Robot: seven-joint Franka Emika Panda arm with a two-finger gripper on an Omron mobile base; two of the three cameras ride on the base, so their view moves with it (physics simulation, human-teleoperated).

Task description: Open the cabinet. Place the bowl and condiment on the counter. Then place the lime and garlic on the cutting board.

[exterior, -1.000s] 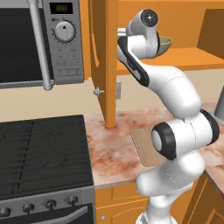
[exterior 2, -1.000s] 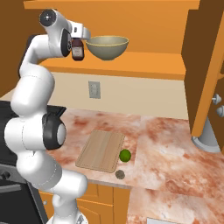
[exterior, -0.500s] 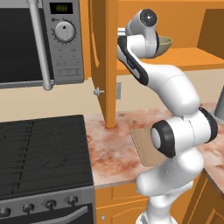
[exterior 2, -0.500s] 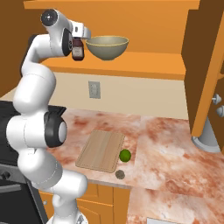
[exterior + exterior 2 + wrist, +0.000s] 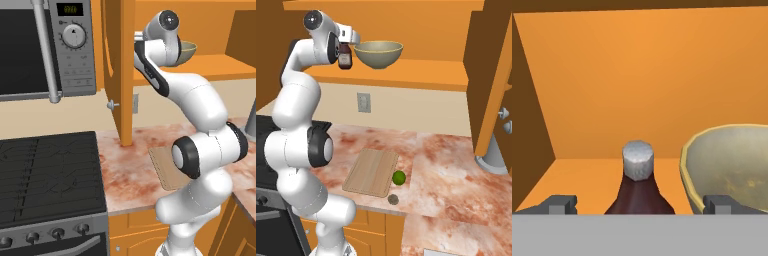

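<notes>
The cabinet (image 5: 117,60) stands open, its shelf (image 5: 421,70) bearing the olive-beige bowl (image 5: 378,54) and, just left of it, the dark brown condiment (image 5: 345,58). My gripper (image 5: 639,205) is open at the shelf front, one fingertip (image 5: 562,204) left of the condiment (image 5: 638,187) and the other in front of the rim of the bowl (image 5: 732,165). Neither fingertip touches the bottle. Down on the counter (image 5: 446,160) lies the cutting board (image 5: 372,171). The lime (image 5: 399,177) rests against its right edge, and the garlic (image 5: 392,200) sits near the counter's front edge.
A microwave (image 5: 30,45) hangs left of the open door, above the black stove (image 5: 50,175). The right cabinet door (image 5: 491,85) swings out over the counter's right end, with a grey base (image 5: 491,160) under it. A wall outlet (image 5: 363,102) sits below the shelf.
</notes>
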